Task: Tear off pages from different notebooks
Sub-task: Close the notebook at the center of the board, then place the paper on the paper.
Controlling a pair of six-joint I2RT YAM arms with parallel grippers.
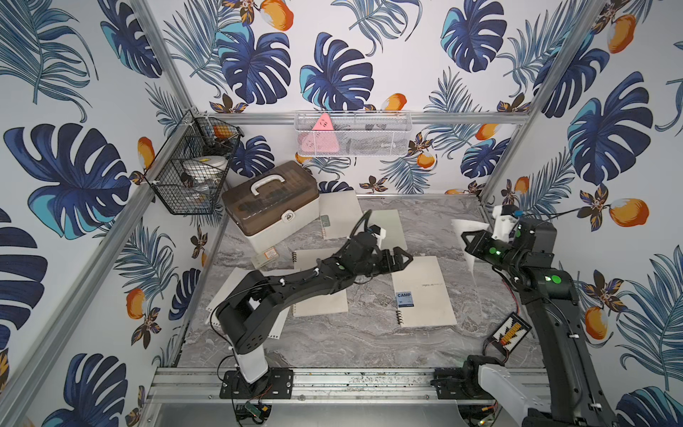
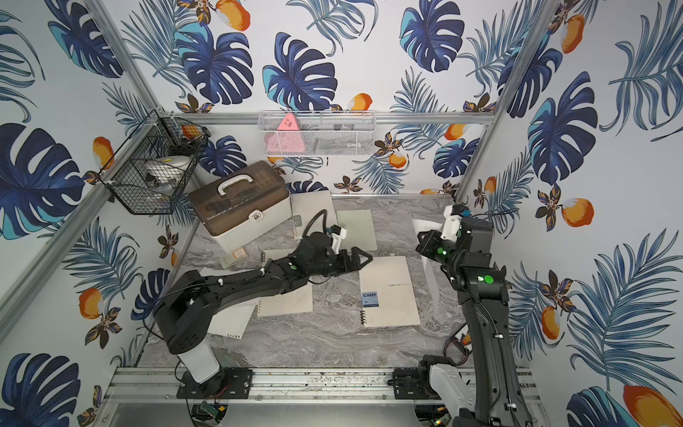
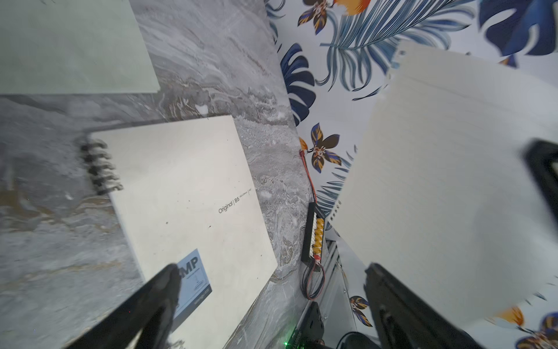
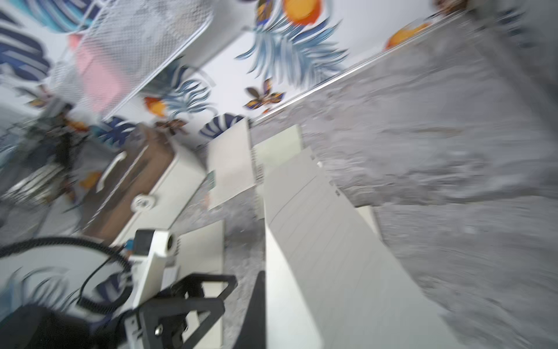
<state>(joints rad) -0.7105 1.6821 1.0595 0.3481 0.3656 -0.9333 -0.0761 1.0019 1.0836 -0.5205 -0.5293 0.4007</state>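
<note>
My right gripper (image 1: 464,236) is shut on a lined cream page (image 1: 470,226) and holds it up above the table's right side; the sheet hangs down past the arm. The right wrist view shows that page (image 4: 317,241) pinched against a black finger (image 4: 256,308). My left gripper (image 1: 404,260) is open and empty, well above the far left corner of a closed CAMP notebook (image 1: 421,292). From the left wrist, this notebook (image 3: 187,187) lies below the open left gripper (image 3: 273,269), with the lifted page (image 3: 453,181) beside it. Another large notebook (image 1: 321,303) lies under the left arm. Two small notebooks (image 1: 340,210) (image 1: 391,225) lie at the back.
A brown-lidded white box (image 1: 269,207) stands at the back left, a small packet (image 1: 268,255) before it. A loose punched sheet (image 1: 236,295) lies near the left arm's base. A connector board (image 1: 512,332) with wires lies at the right edge. Wire baskets (image 1: 188,173) (image 1: 351,135) hang on the walls.
</note>
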